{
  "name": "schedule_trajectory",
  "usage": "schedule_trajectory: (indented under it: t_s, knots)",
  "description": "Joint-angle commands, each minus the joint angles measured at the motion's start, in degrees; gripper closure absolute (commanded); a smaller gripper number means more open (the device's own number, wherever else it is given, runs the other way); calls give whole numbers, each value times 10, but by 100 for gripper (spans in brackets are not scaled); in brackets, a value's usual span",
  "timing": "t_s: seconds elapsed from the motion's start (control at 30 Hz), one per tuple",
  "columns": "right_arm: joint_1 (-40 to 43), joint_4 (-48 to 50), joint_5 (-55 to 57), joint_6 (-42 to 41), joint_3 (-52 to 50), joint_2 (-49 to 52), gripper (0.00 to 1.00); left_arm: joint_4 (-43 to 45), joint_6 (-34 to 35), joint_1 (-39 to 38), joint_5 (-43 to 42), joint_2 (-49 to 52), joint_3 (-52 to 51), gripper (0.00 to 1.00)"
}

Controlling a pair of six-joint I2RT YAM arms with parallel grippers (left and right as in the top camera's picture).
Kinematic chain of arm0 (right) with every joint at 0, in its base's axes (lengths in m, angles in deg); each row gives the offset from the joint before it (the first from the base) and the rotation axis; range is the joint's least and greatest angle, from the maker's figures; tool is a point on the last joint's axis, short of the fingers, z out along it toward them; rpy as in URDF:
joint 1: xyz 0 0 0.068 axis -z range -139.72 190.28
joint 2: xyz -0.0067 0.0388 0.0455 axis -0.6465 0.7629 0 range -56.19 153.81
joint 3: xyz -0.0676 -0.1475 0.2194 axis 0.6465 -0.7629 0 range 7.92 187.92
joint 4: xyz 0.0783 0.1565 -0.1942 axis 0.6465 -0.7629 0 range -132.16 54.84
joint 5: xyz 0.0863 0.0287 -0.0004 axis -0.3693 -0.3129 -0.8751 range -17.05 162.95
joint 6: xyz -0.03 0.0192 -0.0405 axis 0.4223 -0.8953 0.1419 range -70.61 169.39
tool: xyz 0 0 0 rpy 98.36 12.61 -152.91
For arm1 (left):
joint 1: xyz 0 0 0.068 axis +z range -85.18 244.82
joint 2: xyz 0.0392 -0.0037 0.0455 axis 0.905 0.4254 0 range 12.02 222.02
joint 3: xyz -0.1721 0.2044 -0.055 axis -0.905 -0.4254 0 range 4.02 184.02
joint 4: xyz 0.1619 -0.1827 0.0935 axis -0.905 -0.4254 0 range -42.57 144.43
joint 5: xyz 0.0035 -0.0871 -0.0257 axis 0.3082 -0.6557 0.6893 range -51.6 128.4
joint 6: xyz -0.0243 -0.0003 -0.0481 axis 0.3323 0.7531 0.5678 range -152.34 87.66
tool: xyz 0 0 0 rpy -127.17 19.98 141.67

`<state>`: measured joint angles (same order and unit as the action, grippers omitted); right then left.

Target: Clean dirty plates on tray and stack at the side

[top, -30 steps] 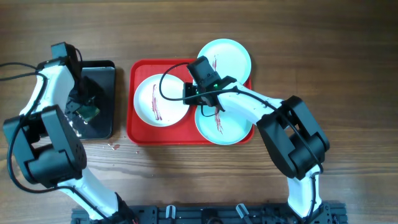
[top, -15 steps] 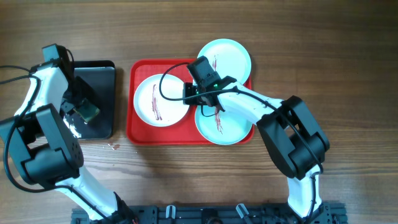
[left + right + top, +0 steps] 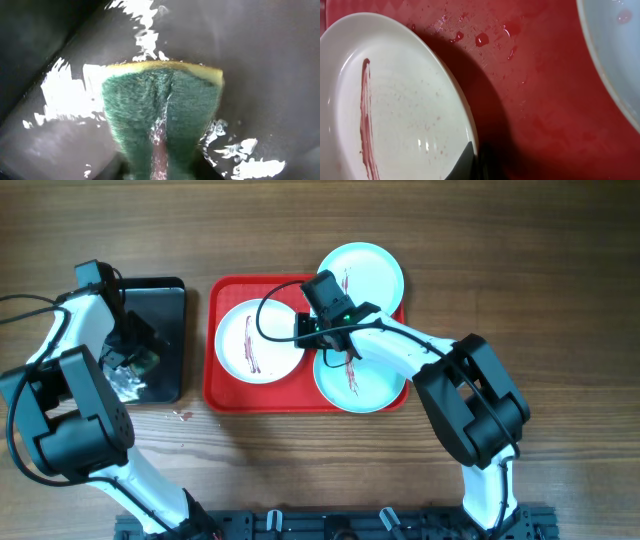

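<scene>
Overhead, white plate (image 3: 262, 340) looks smeared dark red.

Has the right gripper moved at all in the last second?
No. The right gripper stays at the white plate's right rim, at the same spot over the red tray.

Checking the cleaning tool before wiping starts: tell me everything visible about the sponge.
The sponge is a wet two-layer pad: green scouring face toward the camera, yellow foam along its far edge. It is pinched into a crease down its middle by the left end effector, over the wet glossy black tray. Whether it touches the tray is unclear.
</scene>
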<state>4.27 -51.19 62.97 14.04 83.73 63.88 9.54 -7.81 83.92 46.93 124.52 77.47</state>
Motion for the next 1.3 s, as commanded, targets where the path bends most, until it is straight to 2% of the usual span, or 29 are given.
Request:
schedule_trajectory:
  t_s: [0.0, 0.23, 0.37, 0.5, 0.67, 0.73, 0.9, 1.03, 1.27]
  knots:
    - [3, -10, 32, -6, -3, 23, 96, 4, -1, -1, -1, 8, -4, 96]
    - [4, -14, 25, -6, -3, 23, 95, -13, -4, -1, -7, 7, -1, 96]
    - [4, -14, 25, -6, -3, 20, 96, -47, -33, -1, -42, 0, 26, 96]
    - [5, -17, 9, 26, -3, 12, 96, -93, -37, -2, -43, -30, 66, 96]
    - [6, -24, 3, 38, -3, 5, 96, -105, -60, -19, -63, -92, 78, 96]
    - [10, -25, -12, 39, -3, 5, 96, -108, -68, -49, -105, -119, 78, 96]
    - [18, -24, -35, 54, -3, 5, 96, -103, -125, -113, -196, -113, 76, 96]
    - [19, -26, -46, 68, -3, 5, 96, -70, -152, -173, -196, -111, 51, 96]
    - [20, -27, -51, 69, -3, 5, 96, 10, -154, -237, -168, -87, -24, 96]
